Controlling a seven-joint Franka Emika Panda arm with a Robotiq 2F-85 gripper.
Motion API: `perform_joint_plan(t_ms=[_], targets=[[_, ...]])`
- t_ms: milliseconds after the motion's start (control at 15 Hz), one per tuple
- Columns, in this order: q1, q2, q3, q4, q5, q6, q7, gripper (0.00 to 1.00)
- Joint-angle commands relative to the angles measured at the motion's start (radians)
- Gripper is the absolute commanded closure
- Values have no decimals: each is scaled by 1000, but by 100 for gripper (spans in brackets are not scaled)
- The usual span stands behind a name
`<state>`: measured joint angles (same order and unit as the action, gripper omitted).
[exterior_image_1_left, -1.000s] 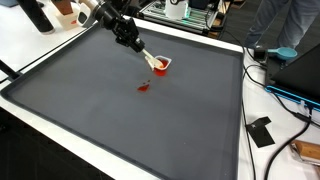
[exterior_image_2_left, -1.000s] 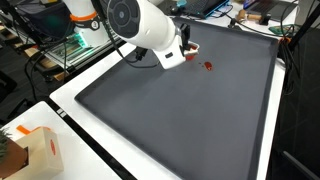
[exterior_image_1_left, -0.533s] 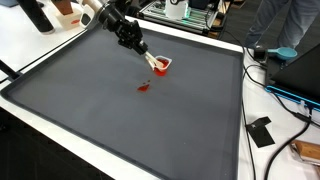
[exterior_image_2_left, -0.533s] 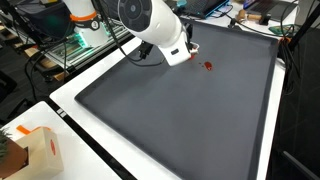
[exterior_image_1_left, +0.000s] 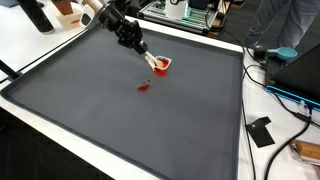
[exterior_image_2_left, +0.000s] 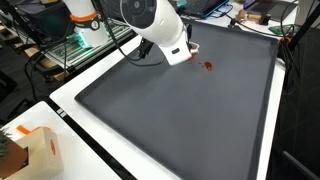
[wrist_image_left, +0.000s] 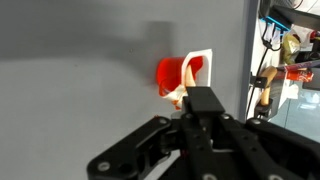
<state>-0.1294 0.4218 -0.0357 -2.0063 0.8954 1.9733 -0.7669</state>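
Observation:
A small white cup (exterior_image_1_left: 164, 65) with red contents stands near the far edge of the dark grey mat (exterior_image_1_left: 120, 130). My gripper (exterior_image_1_left: 143, 51) is shut on a pale spoon (exterior_image_1_left: 152, 61) whose tip reaches into the cup. A red blob (exterior_image_1_left: 143, 87) lies on the mat just in front of the cup and shows again as the red blob (exterior_image_2_left: 208, 67). In the wrist view the cup (wrist_image_left: 200, 66) and its red contents (wrist_image_left: 171, 74) sit right beyond my gripper (wrist_image_left: 185, 100). In an exterior view the arm's white body (exterior_image_2_left: 155, 25) hides the gripper.
A white table border (exterior_image_1_left: 250, 120) frames the mat. Cables and a blue object (exterior_image_1_left: 285, 52) lie beside it, with a black flat piece (exterior_image_1_left: 260, 131) nearer. A cardboard box (exterior_image_2_left: 25, 150) stands off the mat's corner. A person (exterior_image_1_left: 290, 20) stands behind.
The arm has shifted slightly over the last second, mostly in the first half. The spoon tip stays at the cup, and the red blob has not moved.

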Motion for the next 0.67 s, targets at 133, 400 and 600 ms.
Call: perform_joint_plan(t_ms=[133,400,600], targets=[[-9,9,5,22,-26,-49,62,97],[-16,13,5,37,-17,-98,91,97],[-17,20,1,43,-20,-110,126,97]])
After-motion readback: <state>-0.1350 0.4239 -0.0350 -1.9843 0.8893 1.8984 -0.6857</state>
